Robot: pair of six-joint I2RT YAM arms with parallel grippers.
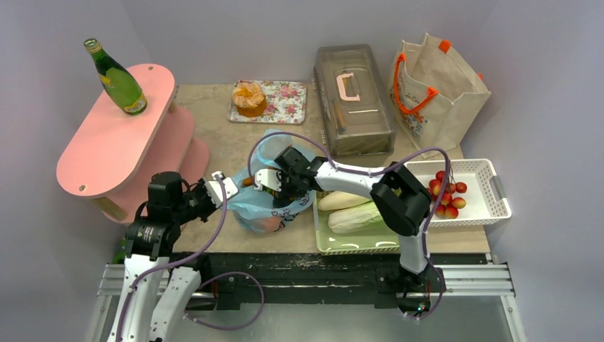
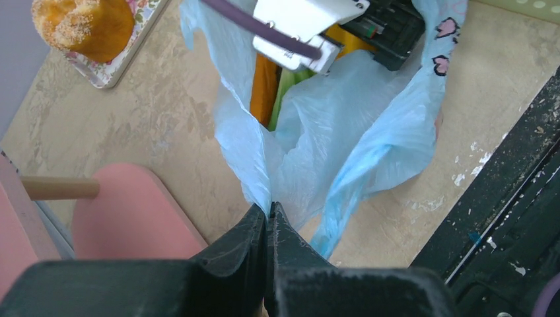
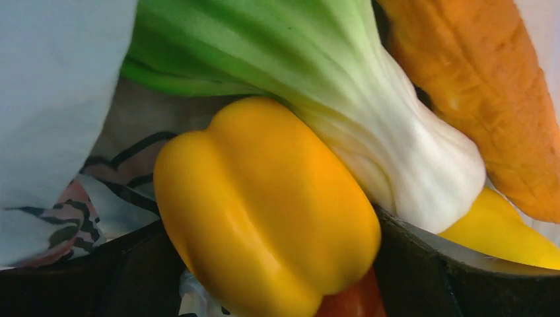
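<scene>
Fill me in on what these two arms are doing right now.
The left gripper is pinched shut on the rim of a light blue plastic bag, holding it up. The right gripper is down inside the bag, its fingers on either side of a yellow pepper that lies against a bok choy, with a long bread roll beyond it.

Soft, even light from above; faint shadows under the pink shelf [image 1: 114, 135]; overhead view sharp; yellow pepper [image 3: 264, 205] very close, slightly soft, mildly glossy; left gripper [image 2: 269, 211] blurred at the frame bottom.
</scene>
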